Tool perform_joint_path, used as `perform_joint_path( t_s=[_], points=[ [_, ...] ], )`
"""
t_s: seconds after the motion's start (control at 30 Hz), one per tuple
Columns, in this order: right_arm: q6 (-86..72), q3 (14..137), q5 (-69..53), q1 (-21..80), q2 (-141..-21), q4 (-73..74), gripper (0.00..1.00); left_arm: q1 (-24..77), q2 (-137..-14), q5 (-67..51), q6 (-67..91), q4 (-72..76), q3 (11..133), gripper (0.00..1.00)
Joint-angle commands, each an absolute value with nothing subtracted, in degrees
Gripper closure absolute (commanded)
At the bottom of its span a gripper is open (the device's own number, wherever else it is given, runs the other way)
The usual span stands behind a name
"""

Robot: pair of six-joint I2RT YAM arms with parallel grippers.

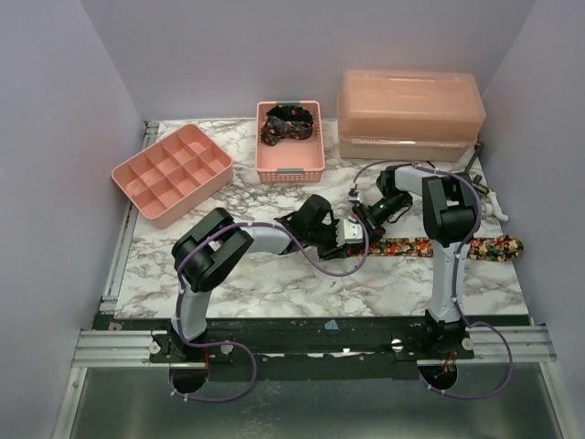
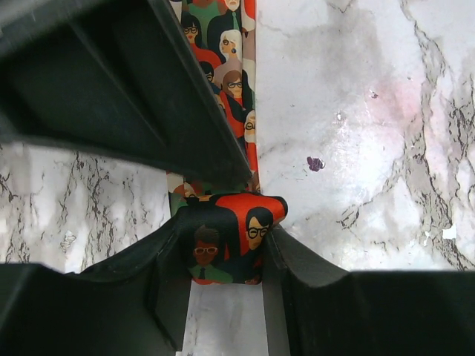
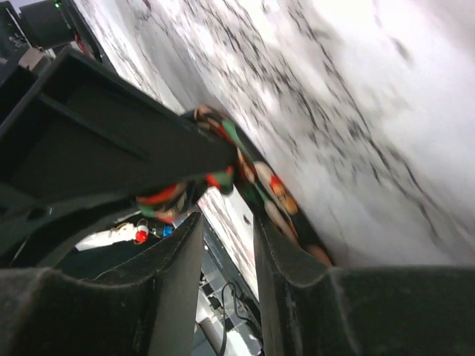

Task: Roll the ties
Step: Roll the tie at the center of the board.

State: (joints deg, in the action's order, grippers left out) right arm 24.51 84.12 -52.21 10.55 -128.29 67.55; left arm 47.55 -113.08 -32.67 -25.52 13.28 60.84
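Left pincer [image 2: 223,245] was clamped on the folded end of the patterned tie [image 2: 223,52]; to roll it well, I judged slow turns with edges kept aligned were needed.

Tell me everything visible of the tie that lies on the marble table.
The tie is a long, narrow fabric strip printed with small cartoon people in glasses, in red, green, black and white. It lies flat on the right part of the marble table, one end free near the right edge. The other end is folded into a short roll, which the left end effector pinches from both sides. The right end effector is close by; its grip is unclear.
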Motion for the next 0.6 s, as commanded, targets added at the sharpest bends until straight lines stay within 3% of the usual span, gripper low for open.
perform_joint_path(
  t_s=[0.0,0.27,0.57],
  points=[
    [29.7,83.9,-50.4,7.4,-124.4,71.0,0.60,47.5,-115.2,-26.2,-28.2,-1.2,59.4,0.75],
    [24.7,83.4,-61.3,8.2,-122.2,69.2,0.45,47.5,-116.5,-26.1,-26.5,-4.6,62.7,0.72],
    [20.7,80.8,-58.0,12.3,-123.3,62.2,0.53,47.5,-117.2,-26.9,-25.2,-5.5,64.4,0.71]
  ],
)
